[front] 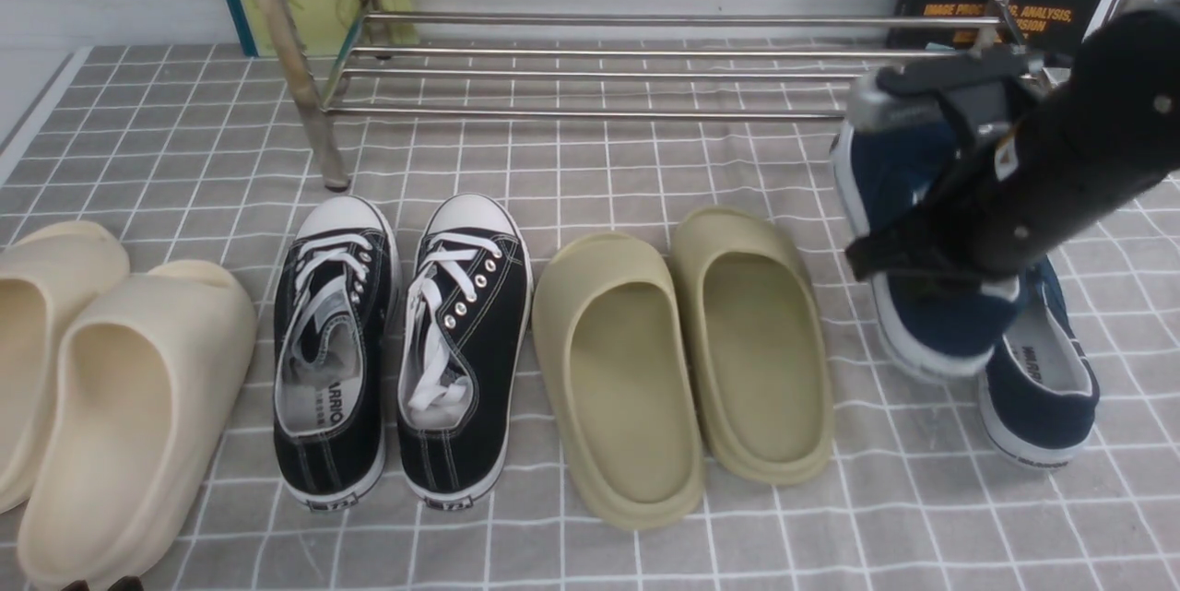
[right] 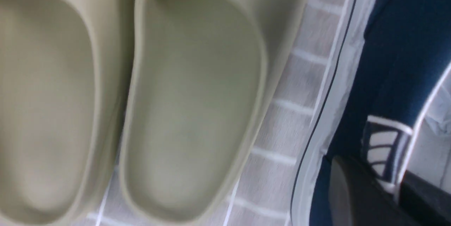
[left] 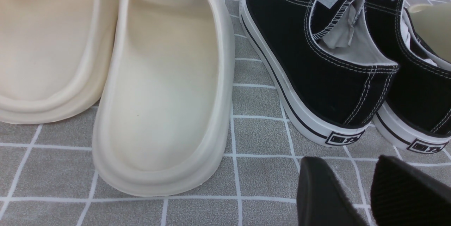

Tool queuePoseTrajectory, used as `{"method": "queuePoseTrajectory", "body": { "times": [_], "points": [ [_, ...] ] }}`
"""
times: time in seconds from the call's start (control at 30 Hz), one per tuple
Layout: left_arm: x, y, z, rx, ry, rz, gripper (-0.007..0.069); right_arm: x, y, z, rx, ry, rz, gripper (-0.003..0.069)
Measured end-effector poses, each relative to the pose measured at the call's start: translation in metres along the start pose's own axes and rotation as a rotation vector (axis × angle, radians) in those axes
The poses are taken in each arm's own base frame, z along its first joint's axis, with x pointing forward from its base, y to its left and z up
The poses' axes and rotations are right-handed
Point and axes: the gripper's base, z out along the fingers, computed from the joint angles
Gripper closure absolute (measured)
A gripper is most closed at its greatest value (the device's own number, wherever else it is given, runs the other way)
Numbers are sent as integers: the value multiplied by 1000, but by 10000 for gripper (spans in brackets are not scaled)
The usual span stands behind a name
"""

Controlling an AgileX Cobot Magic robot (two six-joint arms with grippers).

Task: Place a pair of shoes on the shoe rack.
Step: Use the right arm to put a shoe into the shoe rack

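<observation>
One navy-blue slip-on shoe with a white sole hangs tilted above the cloth at the right, in front of the rack's right end. My right gripper is shut on its side wall; the right wrist view shows the shoe pinched in this gripper. The second navy shoe lies on the cloth just below and to the right. The silver shoe rack spans the back. My left gripper is open and empty, low over the cloth behind the heels of the black sneakers.
Black lace-up sneakers stand left of centre, also in the left wrist view. Olive slides lie in the middle, just left of the lifted shoe. Cream slides lie at the far left. Books lean behind the rack.
</observation>
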Motion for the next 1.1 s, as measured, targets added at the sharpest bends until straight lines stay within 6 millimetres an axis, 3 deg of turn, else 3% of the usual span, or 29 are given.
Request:
{"method": "queuePoseTrajectory", "body": {
  "times": [0.07,0.2,0.23,0.27,0.37,0.4,0.43,0.53,0.77,1.1],
  "points": [
    [0,0,0,0,0,0,386,-5,0,1,9,-19,-12,608],
    [0,0,0,0,0,0,386,-38,-6,13,46,-85,-31,608],
    [0,0,0,0,0,0,386,-57,-13,26,62,-104,-17,608],
    [0,0,0,0,0,0,386,-57,-14,29,64,-97,-15,608],
    [0,0,0,0,0,0,386,-87,-30,58,93,-112,14,608],
    [0,0,0,0,0,0,386,-90,-31,58,94,-120,16,608],
    [0,0,0,0,0,0,386,-98,-38,73,107,-106,16,608],
    [0,0,0,0,0,0,386,-114,-44,91,120,-102,-17,608],
    [0,0,0,0,0,-1,386,-133,-42,108,124,-101,-124,608],
    [0,0,0,0,0,0,386,-136,-47,113,174,-99,-202,606]
  ]
}}
